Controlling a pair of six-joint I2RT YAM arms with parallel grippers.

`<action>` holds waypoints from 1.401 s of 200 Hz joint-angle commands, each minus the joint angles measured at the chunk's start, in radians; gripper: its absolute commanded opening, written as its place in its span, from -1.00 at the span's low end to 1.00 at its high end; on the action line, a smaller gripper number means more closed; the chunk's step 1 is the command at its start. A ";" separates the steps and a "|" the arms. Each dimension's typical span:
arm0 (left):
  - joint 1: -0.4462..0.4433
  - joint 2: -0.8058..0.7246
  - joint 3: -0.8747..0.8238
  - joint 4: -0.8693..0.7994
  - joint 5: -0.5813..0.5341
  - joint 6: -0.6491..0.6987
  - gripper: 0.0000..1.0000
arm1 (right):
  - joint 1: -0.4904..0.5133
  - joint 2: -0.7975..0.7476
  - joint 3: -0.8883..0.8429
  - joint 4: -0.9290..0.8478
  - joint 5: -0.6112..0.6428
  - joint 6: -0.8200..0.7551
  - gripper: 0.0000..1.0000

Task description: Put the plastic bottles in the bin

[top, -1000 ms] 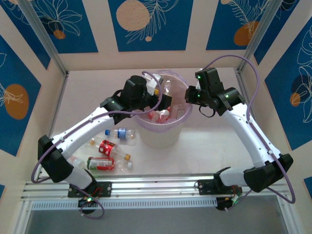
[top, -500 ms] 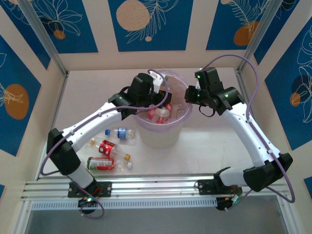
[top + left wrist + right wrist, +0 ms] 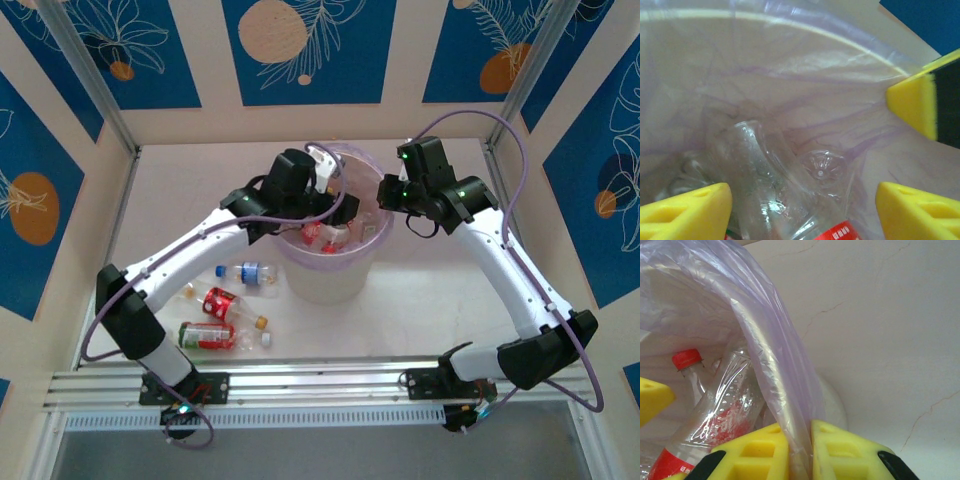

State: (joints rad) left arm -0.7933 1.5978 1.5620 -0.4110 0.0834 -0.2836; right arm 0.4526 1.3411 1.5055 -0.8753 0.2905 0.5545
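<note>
A: Now, working from the near edge outward: what is left to clear?

B: Four plastic bottles (image 3: 222,300) lie on the bench (image 3: 440,290), left of the bin (image 3: 322,285) and beside the left arm (image 3: 190,250). Two are red-labelled. The blue-labelled bottle (image 3: 250,272) lies farthest back, near the bin wall. None has shifted in the last second.

A: What has changed, then?

B: The left arm. A second ago its hand was over the left part of the rim; it has since reached further in. The left hand (image 3: 802,207) is now inside the bin mouth, fingers (image 3: 687,212) spread wide. A clear bottle (image 3: 765,175) with a red label lies below them, among those already in the bin, and appears free of both fingers.

A: Meaning?

B: Probably a drop just completed. On that reading, the next step is to withdraw and fetch one of the four from the bench.

A: And the right hand?

B: The right hand (image 3: 800,440) has not moved. It stays at the right rim, fingers pressed together on the purple liner (image 3: 765,350), pinching it; presumably this keeps the bag open
</note>
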 commanded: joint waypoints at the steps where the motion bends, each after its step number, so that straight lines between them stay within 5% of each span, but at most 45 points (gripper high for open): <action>1: 0.003 -0.102 0.074 -0.065 -0.075 0.028 0.61 | 0.014 0.019 0.032 -0.013 -0.004 -0.006 -0.66; 41: 0.110 -0.229 0.066 -0.266 -0.168 -0.090 0.77 | 0.014 0.017 0.038 -0.016 -0.001 -0.014 -0.66; 81: 0.381 -0.372 -0.125 -0.422 -0.080 -0.295 0.86 | 0.012 0.021 0.054 -0.028 0.001 -0.029 -0.66; 118: 0.547 -0.445 -0.403 -0.324 0.085 -0.532 0.79 | 0.011 0.020 0.054 -0.027 -0.001 -0.035 -0.66; 154: 0.545 -0.444 -0.582 -0.285 0.019 -0.800 0.90 | 0.011 0.021 0.048 -0.028 -0.005 -0.034 -0.66; 280: 0.402 -0.296 -0.643 -0.302 -0.197 -1.107 0.84 | 0.032 0.029 0.043 -0.022 0.029 -0.034 -0.67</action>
State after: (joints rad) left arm -0.3691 1.2991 0.9573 -0.7193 -0.0334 -1.2766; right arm 0.4713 1.3624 1.5314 -0.8944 0.3256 0.5251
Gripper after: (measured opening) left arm 0.924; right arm 0.170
